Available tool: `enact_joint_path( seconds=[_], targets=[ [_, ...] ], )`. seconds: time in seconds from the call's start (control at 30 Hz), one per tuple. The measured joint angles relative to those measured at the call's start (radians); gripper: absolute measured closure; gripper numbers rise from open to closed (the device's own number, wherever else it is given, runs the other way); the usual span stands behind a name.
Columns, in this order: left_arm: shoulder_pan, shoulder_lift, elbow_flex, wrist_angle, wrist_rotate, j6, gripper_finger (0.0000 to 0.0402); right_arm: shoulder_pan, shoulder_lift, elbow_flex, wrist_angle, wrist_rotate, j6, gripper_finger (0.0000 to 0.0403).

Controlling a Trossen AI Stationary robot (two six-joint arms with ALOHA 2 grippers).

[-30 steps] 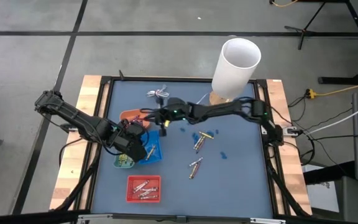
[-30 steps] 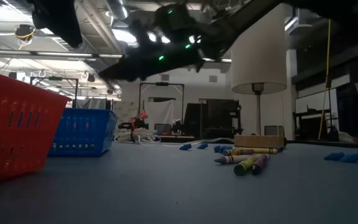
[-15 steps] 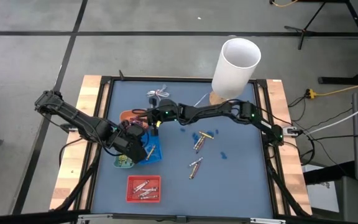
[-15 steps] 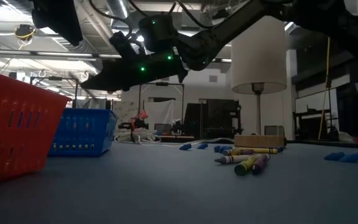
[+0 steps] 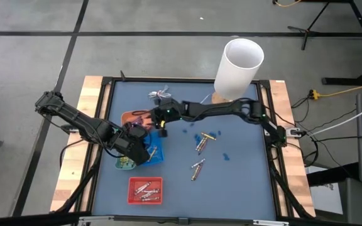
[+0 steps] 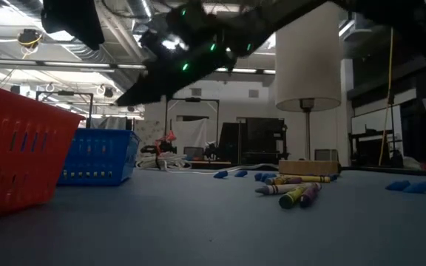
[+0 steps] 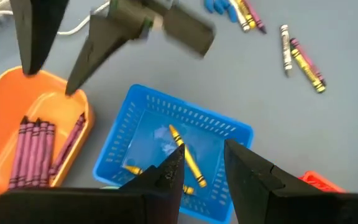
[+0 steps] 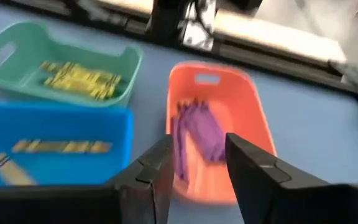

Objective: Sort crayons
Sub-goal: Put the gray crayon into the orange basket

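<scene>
Right now, nearest the bench's front edge, the red tray [image 5: 146, 190] holds a few pale crayons. Beyond it the left claw [image 7: 199, 163] hangs over the blue tray [image 7: 173, 149], fingers apart, gripping nothing; yellow crayons [image 7: 184, 155] lie inside. Just past the blue tray, the right claw [image 8: 194, 163] hovers above the orange tray [image 8: 219, 127], fingers spread and empty, a purple bundle [image 8: 199, 134] lying beneath it. Loose crayons [image 5: 199, 144] wait in the bench's middle, well apart from the blue tray, with another small bunch [image 5: 197, 168] nearer the front. For the next pick, I'd say rise clear of the tray walls first, then come down squarely across a single stick.
</scene>
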Motion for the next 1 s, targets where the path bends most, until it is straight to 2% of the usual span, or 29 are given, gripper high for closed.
enact_joint_path(
  seconds=[0.2,0.5,0.7,0.93,1.0],
  targets=[
    [0.000,0.006,0.000,0.108,-0.021,0.089,0.0305,0.000,-0.153,0.000,-0.344,0.001,-0.028,0.0260],
    [0.001,0.108,0.000,0.437,-0.045,0.355,0.0305,0.015,-0.400,0.000,-0.730,0.019,-0.024,0.0260],
    [0.001,0.235,0.000,0.672,-0.045,0.476,0.0305,0.097,-0.510,0.000,-0.950,0.139,-0.001,0.0260],
    [0.004,0.388,0.000,0.866,-0.040,0.527,0.0305,0.211,-0.608,-0.001,-1.175,0.173,0.099,0.0260],
    [0.006,0.426,0.000,0.910,-0.038,0.527,0.0305,0.250,-0.636,-0.010,-1.205,0.211,0.141,0.0260]
  ],
)
